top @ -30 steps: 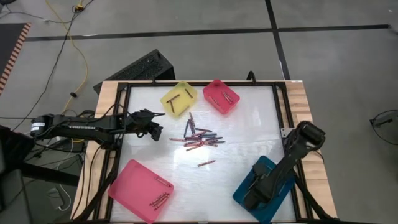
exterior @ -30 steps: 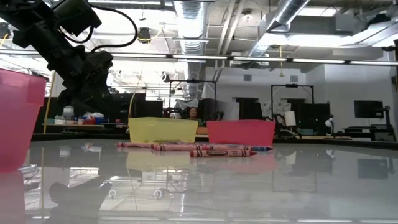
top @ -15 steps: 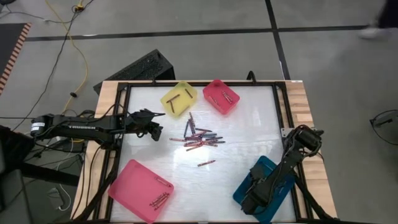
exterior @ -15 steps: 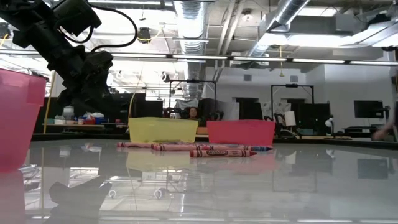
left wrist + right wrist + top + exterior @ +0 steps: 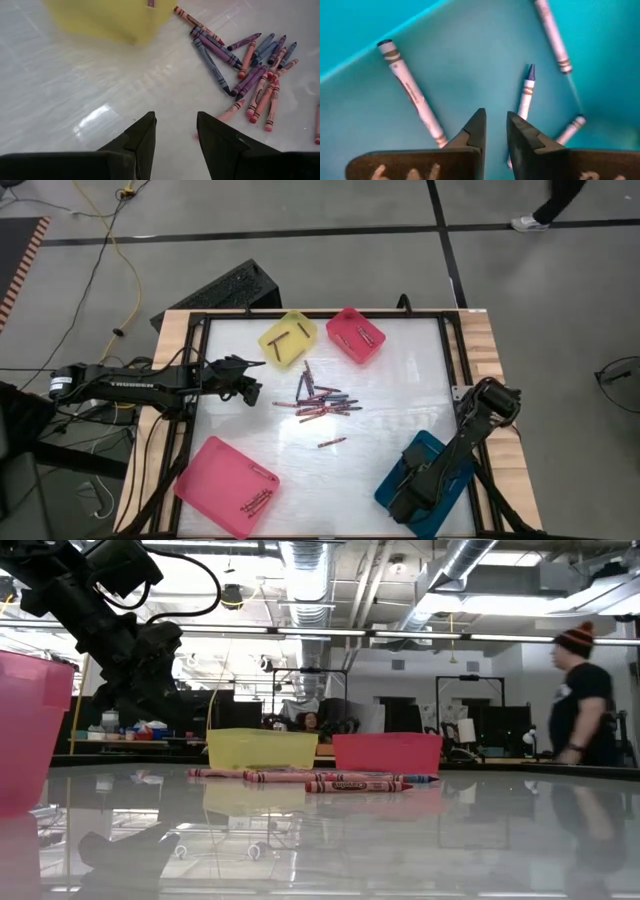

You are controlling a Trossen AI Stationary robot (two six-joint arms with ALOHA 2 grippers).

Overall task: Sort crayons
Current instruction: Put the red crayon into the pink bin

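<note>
A loose pile of red, pink and purple-blue crayons lies flat at mid-table, also seen in the left wrist view. One red crayon lies apart, nearer the front. My left gripper hovers open to the left of the pile, holding nothing. My right gripper points down into the teal tray at the front right. Its fingers stand slightly apart with nothing between them. Several pale blue crayons lie on the tray floor, one of them just beyond the fingertips.
A yellow tray and a small pink tray stand at the far edge, each with a few crayons. A large pink tray with several crayons sits at the front left. A person stands in the room beyond.
A person has walked into view beyond the table's far right corner. Both arms have stayed about where they were, and the crayons on the table have not moved.
</note>
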